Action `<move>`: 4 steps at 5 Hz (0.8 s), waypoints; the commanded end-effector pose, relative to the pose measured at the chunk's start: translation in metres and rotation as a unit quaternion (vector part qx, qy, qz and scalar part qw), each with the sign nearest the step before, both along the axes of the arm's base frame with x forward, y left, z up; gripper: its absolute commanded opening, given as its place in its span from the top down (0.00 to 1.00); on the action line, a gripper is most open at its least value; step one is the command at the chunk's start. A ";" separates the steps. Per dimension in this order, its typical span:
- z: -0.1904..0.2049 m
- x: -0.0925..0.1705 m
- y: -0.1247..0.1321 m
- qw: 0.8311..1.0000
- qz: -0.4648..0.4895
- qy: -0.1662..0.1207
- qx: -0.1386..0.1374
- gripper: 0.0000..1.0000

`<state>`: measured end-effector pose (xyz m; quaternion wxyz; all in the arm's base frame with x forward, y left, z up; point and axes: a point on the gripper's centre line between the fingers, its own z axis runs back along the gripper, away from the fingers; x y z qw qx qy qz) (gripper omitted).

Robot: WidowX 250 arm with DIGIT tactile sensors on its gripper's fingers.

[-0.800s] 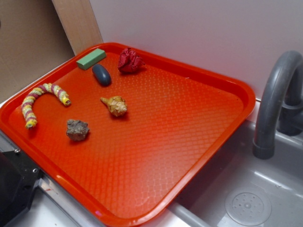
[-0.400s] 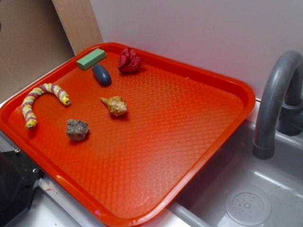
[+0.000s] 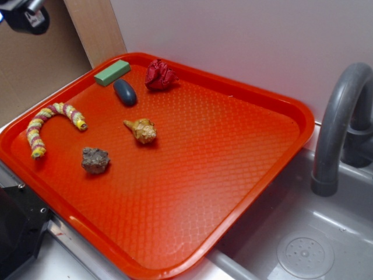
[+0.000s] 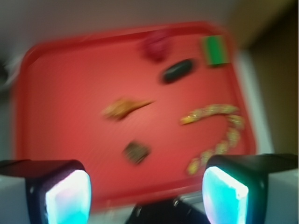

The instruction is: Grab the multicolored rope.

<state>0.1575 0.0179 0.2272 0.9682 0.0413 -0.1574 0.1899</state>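
Rope, banded in yellow, dark red-pink and cream: the multicolored rope (image 3: 50, 123) is lying bent in an arch on the red tray (image 3: 233, 175), close to the tray's left rim. In the blurred wrist view the same rope (image 4: 217, 128) is showing as a curved beaded line toward the right side of the tray (image 4: 60, 93).

The gripper (image 4: 147, 196) is hanging high above the tray, touching nothing. Its 2 fingers (image 4: 67, 196) are standing spread wide apart at the bottom corners of the wrist view, with nothing between them. In the exterior view only a dark part of the arm (image 3: 26, 14) is peeking in at the top left corner.

5 other things are sitting on the tray, all apart from the rope. A green block (image 3: 112, 72) and a dark blue oval piece (image 3: 125, 91) are lying near the far left corner, with a dark red cloth ball (image 3: 159, 74) just to their right. A tan shell (image 3: 141, 130) is resting right of the rope, and a brownish lump (image 3: 95, 160), probably a stone, is lying nearer.

A grey faucet (image 3: 341, 122) is standing over a grey sink (image 3: 303, 251) to the right of the tray.
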 end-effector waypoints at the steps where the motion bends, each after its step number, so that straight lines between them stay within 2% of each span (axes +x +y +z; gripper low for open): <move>1: -0.039 0.029 0.050 0.970 0.227 -0.070 0.052 0.00; 2: -0.072 0.042 0.068 0.960 0.260 -0.075 0.066 0.00; 4: -0.132 0.054 0.099 0.958 0.271 -0.042 0.080 0.00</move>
